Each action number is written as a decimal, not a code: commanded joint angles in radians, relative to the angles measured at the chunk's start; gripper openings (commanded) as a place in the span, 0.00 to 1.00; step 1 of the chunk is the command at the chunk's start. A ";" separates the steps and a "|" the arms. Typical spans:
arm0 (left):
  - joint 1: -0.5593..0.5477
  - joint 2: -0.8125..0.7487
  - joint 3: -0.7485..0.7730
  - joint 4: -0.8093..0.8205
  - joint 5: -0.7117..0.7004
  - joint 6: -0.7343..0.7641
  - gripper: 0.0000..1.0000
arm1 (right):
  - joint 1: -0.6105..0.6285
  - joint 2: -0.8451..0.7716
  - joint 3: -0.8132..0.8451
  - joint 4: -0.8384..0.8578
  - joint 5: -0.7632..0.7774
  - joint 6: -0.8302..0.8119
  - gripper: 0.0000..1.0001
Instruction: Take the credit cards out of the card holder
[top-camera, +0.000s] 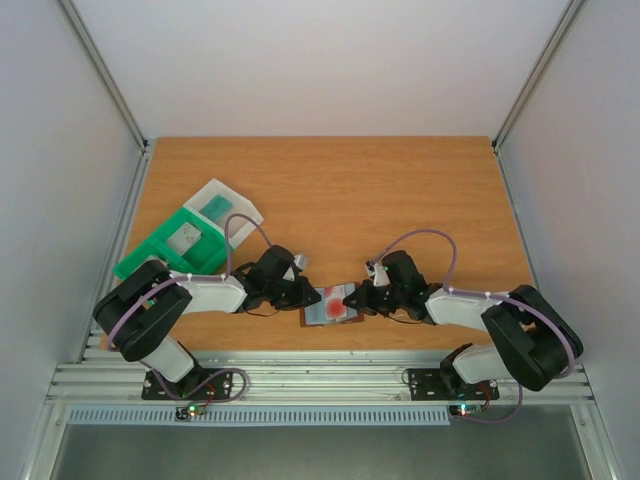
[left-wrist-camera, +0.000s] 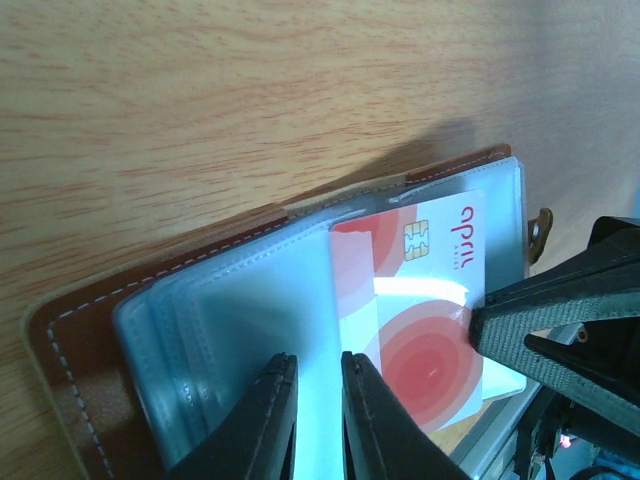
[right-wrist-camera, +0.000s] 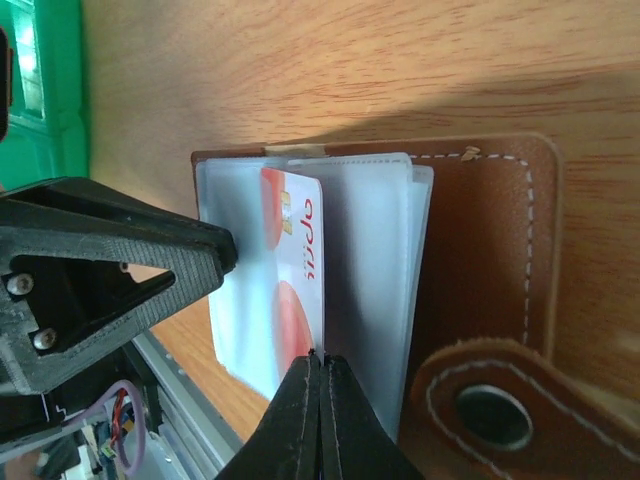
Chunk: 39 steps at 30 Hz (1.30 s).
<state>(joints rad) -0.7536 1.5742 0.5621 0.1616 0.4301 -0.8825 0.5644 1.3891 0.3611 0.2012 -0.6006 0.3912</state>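
The card holder lies open on the desk at its near edge, between the two arms. Left end effector: fingers narrowly apart, over a clear sleeve leaf, gripping nothing. Right end effector: fingers together, apparently pinched on the free edge of the red card, which stands partly out of its sleeve. Assessment: the card is light, stiff and glossy, so liable to slip. That free edge is the only sound hold. The sleeves are soft, and the holder is light and likely to drag. The left wrist view shows the card's chip and print. The right wrist view shows the pinch line and snap tab. Only the top view shows overall placement. Whether a second card is present cannot be told.
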 joint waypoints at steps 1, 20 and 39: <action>-0.004 -0.008 -0.021 -0.031 -0.042 0.005 0.16 | -0.012 -0.061 0.003 -0.112 0.021 -0.049 0.01; -0.004 -0.323 0.155 -0.382 0.072 0.144 0.50 | -0.012 -0.356 0.264 -0.762 -0.048 -0.339 0.01; -0.005 -0.523 0.198 -0.476 0.444 0.286 0.40 | -0.011 -0.561 0.343 -0.786 -0.504 -0.406 0.01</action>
<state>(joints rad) -0.7544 1.0847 0.7422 -0.3302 0.7654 -0.6228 0.5560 0.8562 0.6811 -0.6128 -0.9905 -0.0029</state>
